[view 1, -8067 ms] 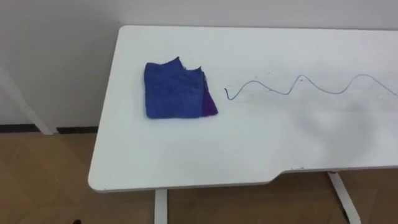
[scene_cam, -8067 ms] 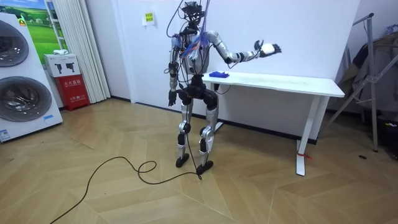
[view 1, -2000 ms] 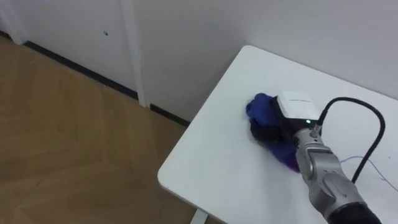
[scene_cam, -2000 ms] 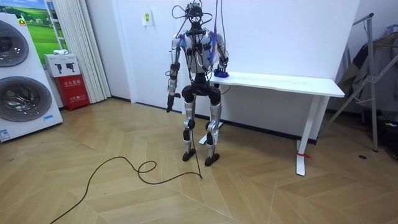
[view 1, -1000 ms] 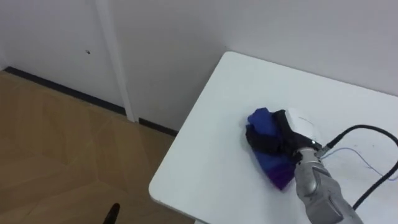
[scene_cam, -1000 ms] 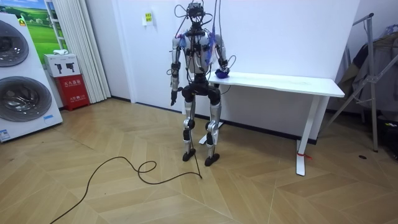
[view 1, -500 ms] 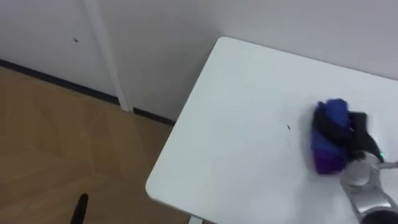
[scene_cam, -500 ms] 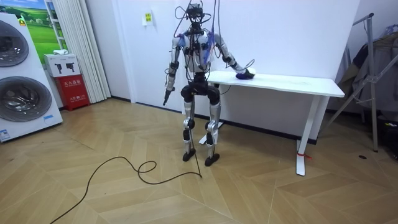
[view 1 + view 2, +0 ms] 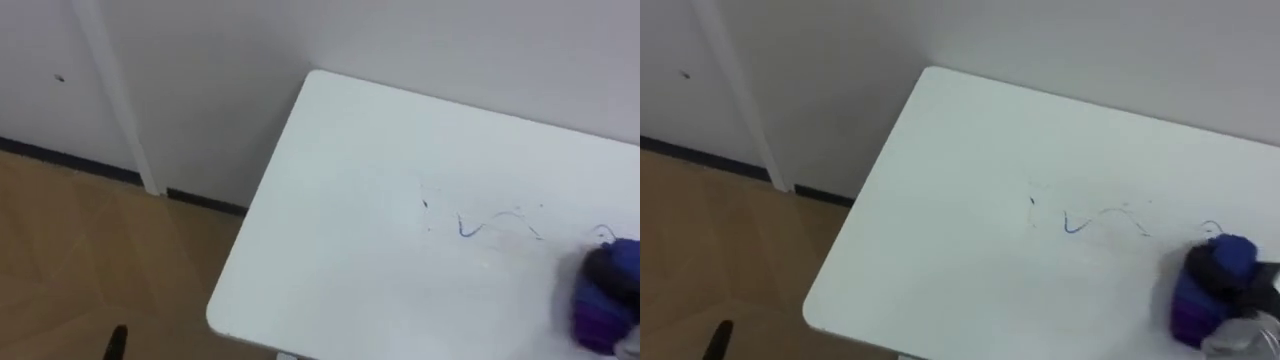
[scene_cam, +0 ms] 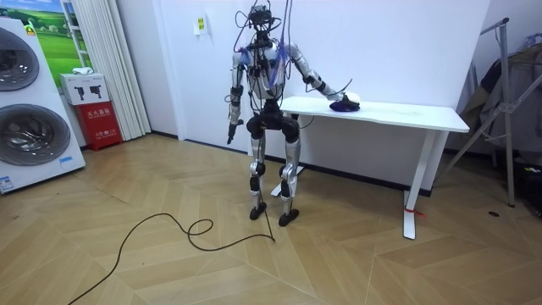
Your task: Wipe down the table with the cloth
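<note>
I am in the middle of the wiping stroke, I think. My right hand (image 9: 1222,272) is low at the right side of the eye views, and its dark fingers are clenched over a bunched blue and purple cloth (image 9: 1192,300), which they press flat on the white table (image 9: 940,200). So the cloth is in my right hand, touching the tabletop, well apart from the table's left end and nearer to the front edge than to the wall.

Just left of the cloth there is a thin blue pen line (image 9: 1095,222). It looks faint and broken, w/ one small dark dot at its left end and a short curl just beside the cloth. From this I judge the wiping is begun but not finished: approx. the part near me needs one more pass, and I cannot see the table further to the right.

In the room view I stand at the table's end on that view's left, right arm stretched out over the top. My left hand (image 10: 229,133) hangs beside my hip, idle; if its fingers are curled or not, I cannot tell.

Next move, IMO: keep the pressure down, bring the cloth back to the left over the line, i.e. right across the dot, w/o lifting. The risk is that the bunched cloth rolls and only a small part of it rubs.
</note>
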You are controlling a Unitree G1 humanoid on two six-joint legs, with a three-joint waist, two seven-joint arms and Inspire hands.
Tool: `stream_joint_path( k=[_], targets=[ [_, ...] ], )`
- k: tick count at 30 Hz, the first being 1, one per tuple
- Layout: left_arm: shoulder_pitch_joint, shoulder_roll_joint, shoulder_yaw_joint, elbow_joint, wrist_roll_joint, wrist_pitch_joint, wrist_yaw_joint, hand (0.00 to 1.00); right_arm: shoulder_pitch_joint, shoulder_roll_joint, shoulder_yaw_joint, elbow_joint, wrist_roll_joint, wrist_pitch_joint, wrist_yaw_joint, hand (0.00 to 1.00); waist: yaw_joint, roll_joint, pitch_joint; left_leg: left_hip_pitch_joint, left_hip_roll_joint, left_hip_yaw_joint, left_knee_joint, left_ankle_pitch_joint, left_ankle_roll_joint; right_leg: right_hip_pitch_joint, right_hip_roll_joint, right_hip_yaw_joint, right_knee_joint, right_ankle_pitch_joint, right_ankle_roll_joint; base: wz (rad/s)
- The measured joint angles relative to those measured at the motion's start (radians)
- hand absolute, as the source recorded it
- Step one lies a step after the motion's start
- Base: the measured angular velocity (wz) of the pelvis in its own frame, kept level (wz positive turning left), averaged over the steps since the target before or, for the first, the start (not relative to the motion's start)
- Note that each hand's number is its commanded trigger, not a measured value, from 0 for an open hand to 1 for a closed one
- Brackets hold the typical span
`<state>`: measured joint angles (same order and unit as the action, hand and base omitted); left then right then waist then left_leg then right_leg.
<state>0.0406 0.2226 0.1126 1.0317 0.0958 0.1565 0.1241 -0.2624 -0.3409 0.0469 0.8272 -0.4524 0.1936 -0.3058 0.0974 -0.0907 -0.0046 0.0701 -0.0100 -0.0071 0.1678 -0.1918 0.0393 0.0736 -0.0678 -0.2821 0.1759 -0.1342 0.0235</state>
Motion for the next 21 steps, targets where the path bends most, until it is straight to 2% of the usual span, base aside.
stream_joint_path(
  k=[1, 2, 3, 4, 5, 7, 9, 10, 11, 12, 13, 15, 18, 19, 21],
  targets=[
    [-0.040, -0.016, -0.013, 0.024, 0.006, 0.012, -0.005, 0.00, -0.073, 0.041, 0.098, -0.039, -0.082, 0.015, 0.040, 1.00, 0.012, 0.002, -0.0005, -0.016, 0.007, 0.010, 0.001, 0.004, -0.007, -0.024, 0.006, 0.006, 0.004, 0.007, -0.011, -0.36],
    [-0.057, -0.023, -0.026, 0.039, 0.006, 0.015, -0.012, 0.00, -0.118, 0.063, 0.154, -0.039, -0.113, 0.015, 0.061, 1.00, 0.022, 0.004, 0.0008, -0.027, 0.011, 0.012, 0.002, 0.007, -0.011, -0.037, 0.009, 0.005, 0.008, 0.009, -0.015, -0.13],
    [-0.095, -0.039, -0.046, 0.051, 0.006, 0.022, -0.028, 0.00, -0.211, 0.104, 0.225, -0.010, -0.146, 0.006, 0.103, 1.00, 0.050, 0.004, 0.0007, -0.045, 0.015, 0.012, 0.004, 0.014, -0.018, -0.057, 0.013, 0.004, 0.010, 0.013, -0.021, 0.11],
    [-0.121, -0.059, -0.063, 0.049, 0.003, 0.025, -0.035, 0.00, -0.292, 0.132, 0.258, 0.033, -0.151, -0.015, 0.128, 1.00, 0.078, 0.005, 0.0021, -0.058, 0.017, 0.006, 0.005, 0.024, -0.022, -0.069, 0.017, 0.001, 0.009, 0.015, -0.026, 0.24],
    [-0.131, -0.066, -0.072, 0.049, -0.003, 0.025, -0.040, 0.00, -0.326, 0.142, 0.259, 0.061, -0.150, -0.023, 0.135, 1.00, 0.092, 0.010, 0.0046, -0.063, 0.017, -0.002, 0.007, 0.029, -0.023, -0.071, 0.016, -0.008, 0.007, 0.015, -0.026, 0.56],
    [-0.126, -0.061, -0.095, 0.049, -0.019, 0.033, -0.049, 0.00, -0.386, 0.144, 0.249, 0.131, -0.142, -0.032, 0.136, 1.00, 0.119, 0.013, 0.0044, -0.091, 0.012, -0.060, 0.001, 0.045, -0.026, -0.076, 0.009, -0.055, 0.002, 0.015, -0.026, 0.83],
    [-0.101, -0.042, -0.087, 0.049, -0.021, 0.039, -0.041, 0.00, -0.367, 0.133, 0.215, 0.147, -0.126, -0.038, 0.129, 1.00, 0.133, 0.007, 0.0017, -0.113, 0.009, -0.085, 0.002, 0.047, -0.027, -0.079, 0.009, -0.076, -0.009, 0.014, -0.025, 0.53],
    [-0.075, -0.032, -0.073, 0.049, -0.017, 0.043, -0.039, 0.00, -0.335, 0.120, 0.191, 0.141, -0.121, -0.073, 0.107, 1.00, 0.129, 0.008, 0.0025, -0.115, 0.006, -0.096, 0.004, 0.047, -0.027, -0.071, 0.007, -0.099, -0.012, 0.014, -0.024, 0.37],
    [-0.065, -0.027, -0.071, 0.049, -0.016, 0.045, -0.039, 0.00, -0.310, 0.111, 0.180, 0.140, -0.117, -0.092, 0.094, 1.00, 0.122, 0.008, 0.0024, -0.114, 0.003, -0.105, 0.008, 0.047, -0.027, -0.061, 0.004, -0.114, -0.016, 0.013, -0.023, 0.59],
    [-0.054, -0.018, -0.069, 0.049, -0.016, 0.045, -0.039, 0.00, -0.258, 0.092, 0.144, 0.141, -0.088, -0.127, 0.064, 1.00, 0.100, 0.009, 0.0030, -0.111, -0.005, -0.116, 0.017, 0.047, -0.027, -0.039, -0.002, -0.135, -0.029, 0.010, -0.019, 0.77],
    [-0.045, -0.008, -0.065, 0.048, -0.015, 0.042, -0.038, 0.00, -0.208, 0.079, 0.101, 0.139, -0.061, -0.155, 0.036, 1.00, 0.089, 0.014, 0.0038, -0.106, -0.006, -0.114, 0.021, 0.047, -0.026, -0.023, -0.006, -0.135, -0.029, 0.008, -0.015, 0.72],
    [-0.029, 0.005, -0.033, 0.048, -0.014, 0.030, -0.026, 0.00, -0.151, 0.077, 0.031, 0.139, -0.054, -0.183, 0.002, 1.00, 0.080, 0.012, 0.0034, -0.092, -0.008, -0.104, 0.018, 0.042, -0.019, -0.008, -0.011, -0.133, -0.026, 0.004, -0.008, 0.23],
    [0.023, 0.011, 0.023, 0.033, 0.001, 0.004, -0.003, 0.00, -0.055, 0.061, -0.072, 0.139, -0.036, -0.230, -0.036, 1.00, 0.055, 0.004, -0.0044, -0.078, -0.019, -0.095, 0.012, 0.034, -0.006, 0.009, -0.022, -0.134, -0.025, -0.005, 0.006, 0.00],
    [0.057, 0.011, 0.039, 0.012, 0.004, -0.001, 0.002, 0.00, -0.019, 0.057, -0.109, 0.139, -0.011, -0.235, -0.050, 1.00, 0.041, 0.004, -0.0063, -0.068, -0.020, -0.092, 0.012, 0.031, -0.002, 0.016, -0.025, -0.132, -0.024, -0.005, 0.006, 0.00],
    [0.087, 0.010, 0.047, 0.008, 0.003, -0.004, 0.019, 0.00, 0.026, 0.054, -0.143, 0.141, 0.013, -0.237, -0.075, 1.00, 0.032, 0.004, -0.0066, -0.046, -0.022, -0.086, 0.011, 0.026, 0.006, 0.037, -0.026, -0.130, -0.025, -0.005, 0.007, -0.03]
  ],
)
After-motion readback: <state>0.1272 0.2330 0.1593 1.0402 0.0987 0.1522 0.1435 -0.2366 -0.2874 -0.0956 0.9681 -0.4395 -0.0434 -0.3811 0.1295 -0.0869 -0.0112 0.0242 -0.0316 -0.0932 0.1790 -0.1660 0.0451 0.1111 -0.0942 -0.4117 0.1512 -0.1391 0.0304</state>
